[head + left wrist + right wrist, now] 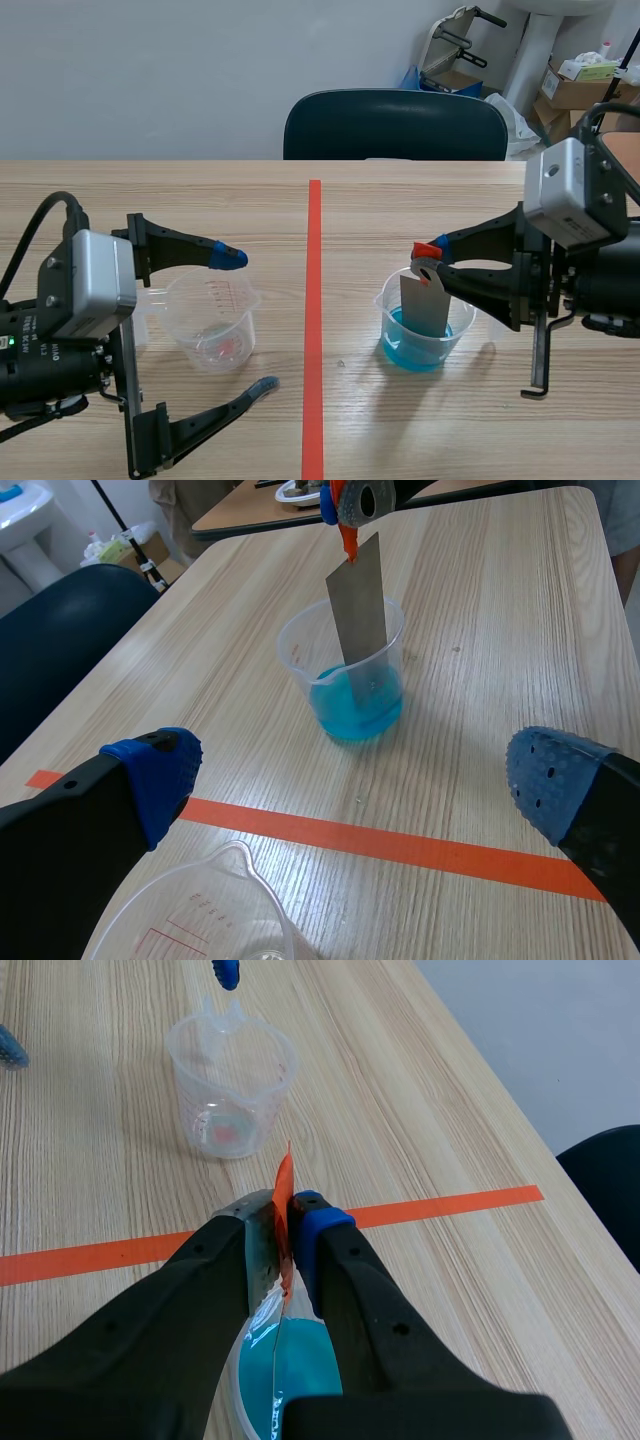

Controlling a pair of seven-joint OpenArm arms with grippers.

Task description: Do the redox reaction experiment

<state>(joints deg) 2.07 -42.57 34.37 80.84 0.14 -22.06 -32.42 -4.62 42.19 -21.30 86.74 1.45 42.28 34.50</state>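
A clear beaker [424,330] [350,670] [262,1380] holding blue liquid stands right of the red line. A grey metal strip [424,302] [358,605] with an orange tab [284,1205] hangs upright with its lower end in the blue liquid. My right gripper [432,262] [286,1222] is shut on the strip's orange top, directly above the beaker. An empty clear measuring cup [212,318] [200,920] [230,1085] stands left of the line. My left gripper [250,322] [360,780] is open, with its fingers either side of that cup.
An orange-red tape line [314,330] runs down the middle of the wooden table [350,200]. A dark blue chair [395,125] stands at the far edge. Boxes and clutter [580,80] sit beyond the table at the far right.
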